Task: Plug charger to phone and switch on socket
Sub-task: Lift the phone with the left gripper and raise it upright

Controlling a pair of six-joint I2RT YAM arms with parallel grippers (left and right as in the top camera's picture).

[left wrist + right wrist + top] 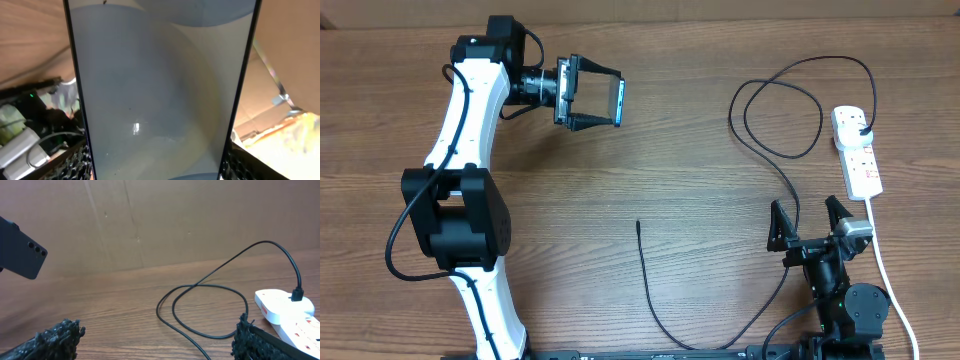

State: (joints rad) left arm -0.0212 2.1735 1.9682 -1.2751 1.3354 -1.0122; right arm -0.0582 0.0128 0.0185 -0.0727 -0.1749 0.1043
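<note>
My left gripper (604, 101) is shut on the phone (618, 101) and holds it up on edge above the far left of the table. The phone's pale screen (160, 100) fills the left wrist view, and its dark back (22, 250) shows in the right wrist view. The black charger cable (782, 150) loops near the socket (857, 150), its plug seated in the strip's far outlet (863, 133). Its free tip (638, 224) lies on the table's middle. My right gripper (811, 226) is open and empty, high above the table at the front right, with the cable (210, 310) ahead of it.
The socket's thick white cord (890, 280) runs toward the front right edge beside my right arm. The cable's long run (665, 325) curves along the table's front. A cardboard wall (175, 225) stands behind the table.
</note>
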